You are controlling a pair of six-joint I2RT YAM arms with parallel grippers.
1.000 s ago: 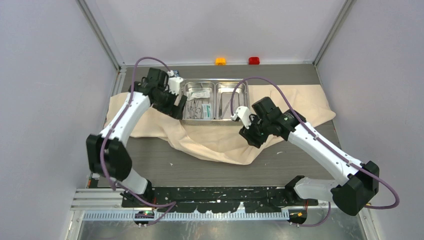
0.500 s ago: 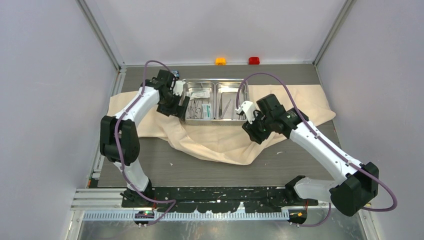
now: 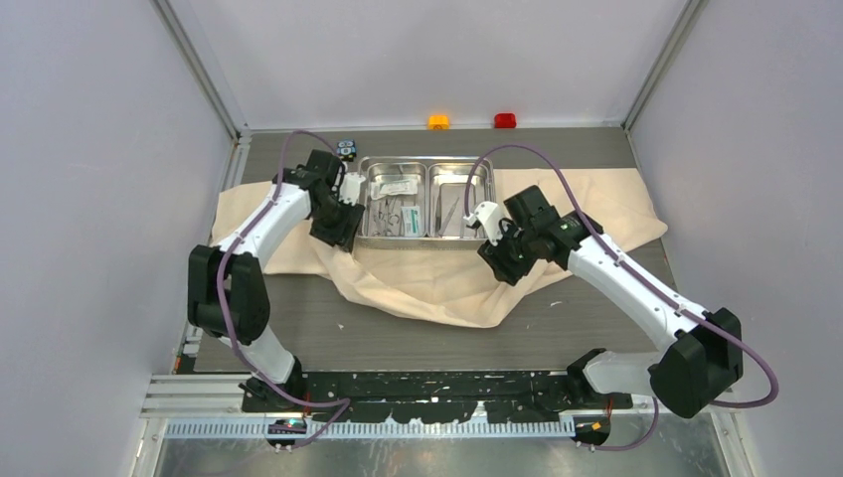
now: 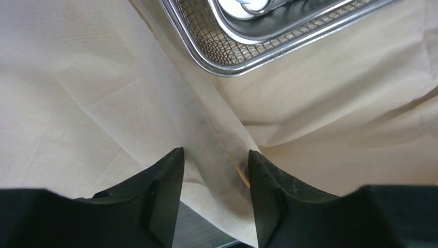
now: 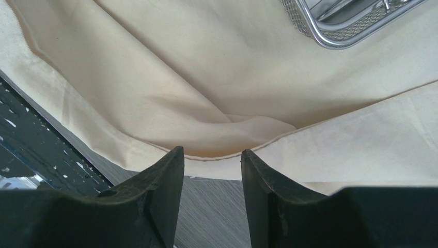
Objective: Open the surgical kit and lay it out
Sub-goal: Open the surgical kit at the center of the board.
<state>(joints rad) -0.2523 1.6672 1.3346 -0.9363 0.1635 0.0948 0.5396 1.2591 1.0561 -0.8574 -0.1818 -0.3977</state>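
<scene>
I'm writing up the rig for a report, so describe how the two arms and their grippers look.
Both the left arm and right arm have white shells with black joint housings. A purple cable loops along each. The left gripper and right gripper have matte black, wedge-shaped fingers. A small white mount sits at each wrist.

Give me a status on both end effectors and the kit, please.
Left end effector astride a cloth wrap fold, grip unclear. Right end effector open at its hem. Tray uncovered, instruments inside. Nothing blocking.
</scene>
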